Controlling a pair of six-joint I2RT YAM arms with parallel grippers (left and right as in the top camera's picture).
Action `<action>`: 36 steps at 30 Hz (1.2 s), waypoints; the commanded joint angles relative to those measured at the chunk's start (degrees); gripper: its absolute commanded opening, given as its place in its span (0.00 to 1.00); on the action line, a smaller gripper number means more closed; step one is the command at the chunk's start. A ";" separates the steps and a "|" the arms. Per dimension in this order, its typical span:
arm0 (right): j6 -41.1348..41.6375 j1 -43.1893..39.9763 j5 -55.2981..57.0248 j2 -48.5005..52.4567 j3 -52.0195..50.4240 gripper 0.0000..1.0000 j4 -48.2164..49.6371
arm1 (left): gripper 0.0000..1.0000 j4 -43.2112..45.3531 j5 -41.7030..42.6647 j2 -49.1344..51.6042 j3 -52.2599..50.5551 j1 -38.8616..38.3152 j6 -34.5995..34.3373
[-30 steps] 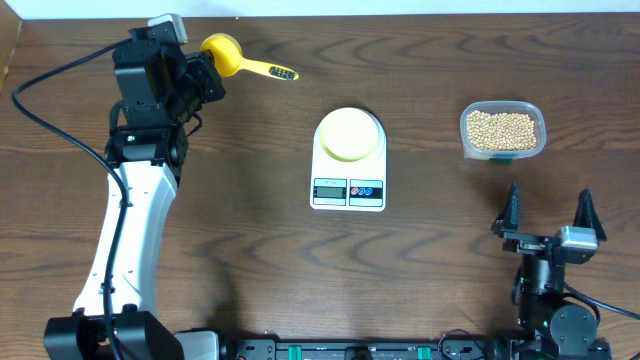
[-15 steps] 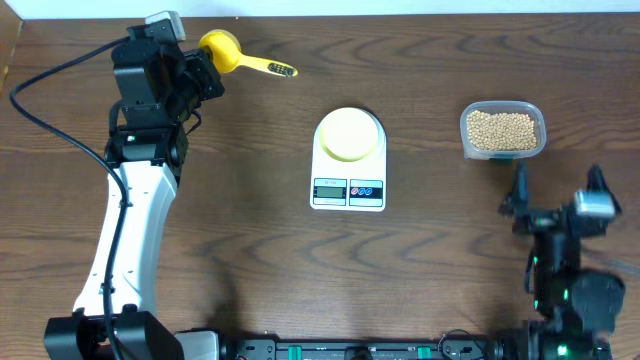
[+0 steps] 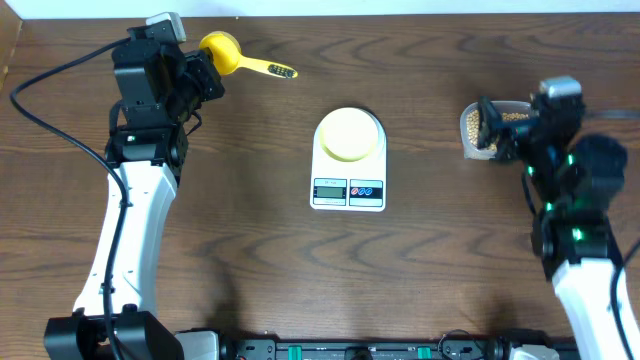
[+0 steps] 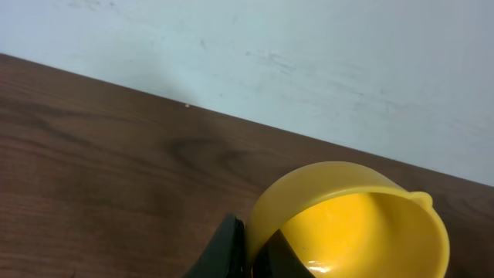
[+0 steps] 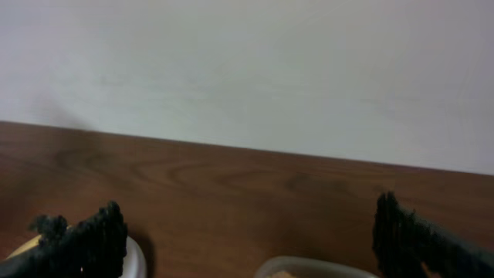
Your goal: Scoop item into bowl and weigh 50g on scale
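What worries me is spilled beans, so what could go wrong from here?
1. The left gripper pinches the bright yellow plastic scoop by its cup rim, not its handle; the scoop may twist or slip once it digs in.
2. The open right gripper hangs over the clear plastic container of small tan beans; a low approach could knock it and spill them.
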 commanded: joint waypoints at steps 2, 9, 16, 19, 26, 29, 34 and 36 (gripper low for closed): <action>7.08 -0.90 -12.70 8.26 6.60 0.99 0.00 | 0.07 -0.22 -0.52 -0.79 -0.33 0.22 0.09; 11.17 -1.42 -28.20 18.29 11.56 0.99 3.02 | 0.08 -0.39 -0.52 -0.79 -0.33 0.13 0.09; 12.20 -0.98 -30.86 21.07 11.54 0.99 5.27 | 0.08 -1.55 -0.11 -0.79 -0.33 0.11 -0.15; 14.75 -0.90 -30.82 21.07 11.54 0.99 7.13 | 0.08 -1.51 -0.13 -0.79 -0.33 -0.46 -0.37; 29.51 -0.50 -24.04 21.07 11.54 0.99 12.48 | 0.08 0.35 -0.39 -0.74 -0.33 -3.93 -0.37; 37.29 0.55 -18.47 21.20 11.54 0.99 11.87 | 0.08 1.88 -0.39 -0.68 -0.33 -5.03 -0.39; 42.21 4.52 -14.78 21.40 11.54 0.99 11.82 | 0.08 2.16 -0.35 -0.66 -0.33 -5.75 -0.90; 42.14 5.90 -13.81 21.40 11.54 0.99 12.07 | 0.08 1.90 -0.35 -0.66 -0.33 -5.75 -1.70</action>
